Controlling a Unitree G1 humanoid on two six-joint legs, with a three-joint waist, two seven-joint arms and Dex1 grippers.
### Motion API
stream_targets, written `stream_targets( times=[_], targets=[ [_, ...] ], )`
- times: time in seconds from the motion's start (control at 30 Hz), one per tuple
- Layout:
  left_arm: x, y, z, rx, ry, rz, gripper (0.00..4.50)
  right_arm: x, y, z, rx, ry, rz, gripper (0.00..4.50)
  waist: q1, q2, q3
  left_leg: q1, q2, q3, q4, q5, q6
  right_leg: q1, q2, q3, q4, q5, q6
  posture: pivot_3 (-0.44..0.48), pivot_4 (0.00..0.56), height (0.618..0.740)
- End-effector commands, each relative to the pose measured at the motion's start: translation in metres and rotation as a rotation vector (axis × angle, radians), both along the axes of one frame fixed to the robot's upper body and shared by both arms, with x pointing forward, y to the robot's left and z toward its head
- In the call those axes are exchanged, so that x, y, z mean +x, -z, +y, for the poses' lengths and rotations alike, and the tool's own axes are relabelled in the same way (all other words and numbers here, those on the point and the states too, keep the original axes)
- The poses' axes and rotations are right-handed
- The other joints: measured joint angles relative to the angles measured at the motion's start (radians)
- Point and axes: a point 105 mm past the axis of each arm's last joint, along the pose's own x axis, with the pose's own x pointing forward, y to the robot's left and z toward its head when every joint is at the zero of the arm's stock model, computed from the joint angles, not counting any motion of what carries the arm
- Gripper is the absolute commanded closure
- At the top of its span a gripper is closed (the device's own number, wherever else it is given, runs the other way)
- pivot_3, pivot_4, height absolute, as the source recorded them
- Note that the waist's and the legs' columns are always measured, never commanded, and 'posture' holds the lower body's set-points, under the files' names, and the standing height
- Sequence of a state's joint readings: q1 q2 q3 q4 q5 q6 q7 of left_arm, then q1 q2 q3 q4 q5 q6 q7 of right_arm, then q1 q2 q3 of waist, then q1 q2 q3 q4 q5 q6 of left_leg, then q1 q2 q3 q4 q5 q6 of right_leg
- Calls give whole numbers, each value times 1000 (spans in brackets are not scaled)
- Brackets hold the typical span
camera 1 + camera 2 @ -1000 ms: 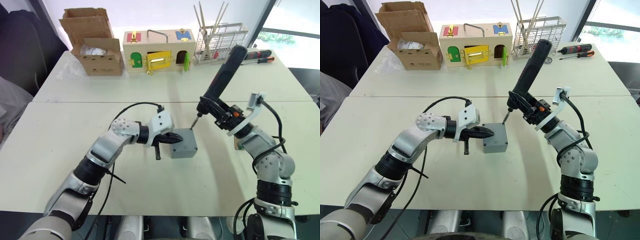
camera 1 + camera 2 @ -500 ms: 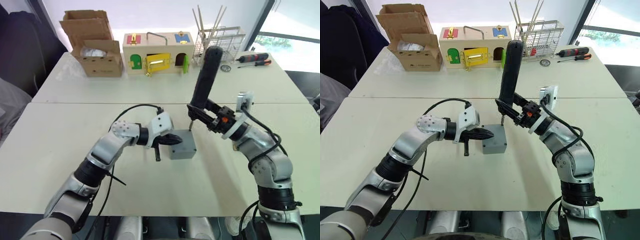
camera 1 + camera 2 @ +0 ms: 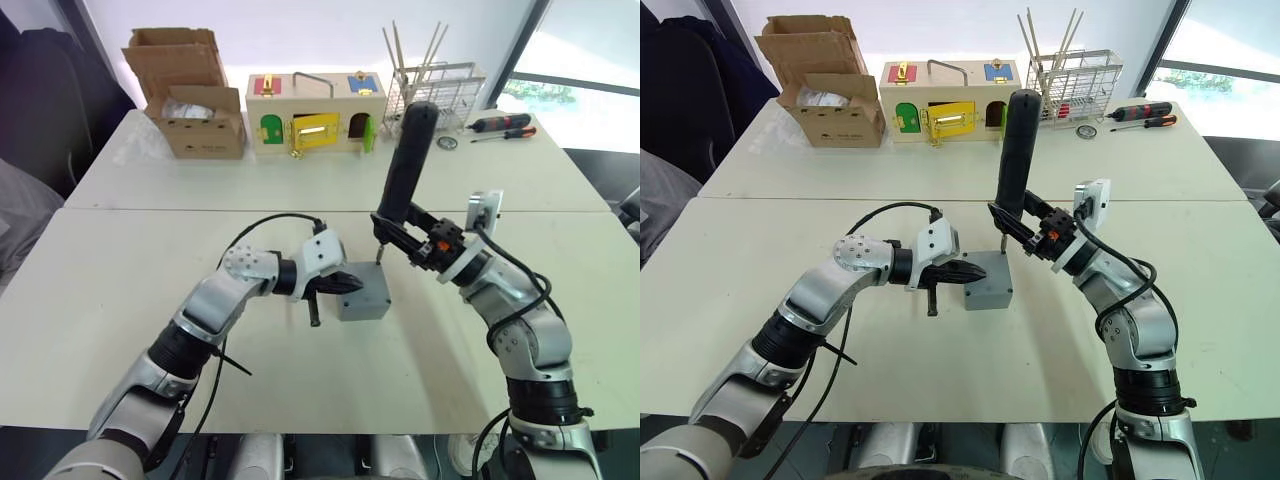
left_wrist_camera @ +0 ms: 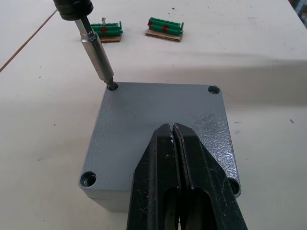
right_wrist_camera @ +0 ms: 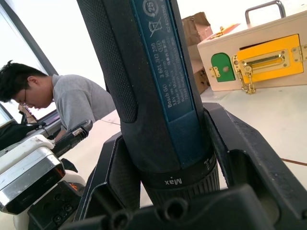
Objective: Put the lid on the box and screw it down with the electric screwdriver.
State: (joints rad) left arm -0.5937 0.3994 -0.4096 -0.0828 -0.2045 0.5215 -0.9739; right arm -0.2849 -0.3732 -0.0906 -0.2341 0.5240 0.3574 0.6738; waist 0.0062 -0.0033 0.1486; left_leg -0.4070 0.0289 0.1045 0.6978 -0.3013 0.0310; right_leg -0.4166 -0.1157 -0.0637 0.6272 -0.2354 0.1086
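Right pincer (image 5: 168,191), clamped on thick black cylindrical electric screwdriver (image 3: 405,165), is seating its near-upright bit in shallow grey plastic lid (image 4: 158,120)'s 1 o'clock corner hole; left pincer (image 4: 175,132), fingers together, is pressing the lid's 9 o'clock edge.

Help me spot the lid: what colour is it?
Grey, slightly speckled; the lid shows best in the left wrist view.

Electric screwdriver (image 3: 405,165) now swung from tilted to near upright; bit now seated in lid (image 4: 158,120) corner hole.
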Motion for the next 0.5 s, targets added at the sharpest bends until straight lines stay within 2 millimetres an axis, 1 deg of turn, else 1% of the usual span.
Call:
stream_targets(
  times=[0.03,0.27,0.5],
  targets=[
    [-3,10,0,30,-3,23,4500,-5,49,8,-55,-30,178,2697,0,-1,-2,0,0,0,0,0,0,1,0,0,0,0,0,0,150,728],
    [-3,11,0,31,-5,22,4500,-5,58,3,-67,16,181,2697,0,-2,-6,5,1,-1,-1,-1,1,8,0,-2,-6,-2,-4,0,150,728],
    [-3,12,1,35,-4,23,4500,-8,70,6,-95,14,193,2697,0,-4,-11,7,1,-1,-2,-2,2,10,-1,-2,-9,-2,-4,0,150,728]
  ],
)
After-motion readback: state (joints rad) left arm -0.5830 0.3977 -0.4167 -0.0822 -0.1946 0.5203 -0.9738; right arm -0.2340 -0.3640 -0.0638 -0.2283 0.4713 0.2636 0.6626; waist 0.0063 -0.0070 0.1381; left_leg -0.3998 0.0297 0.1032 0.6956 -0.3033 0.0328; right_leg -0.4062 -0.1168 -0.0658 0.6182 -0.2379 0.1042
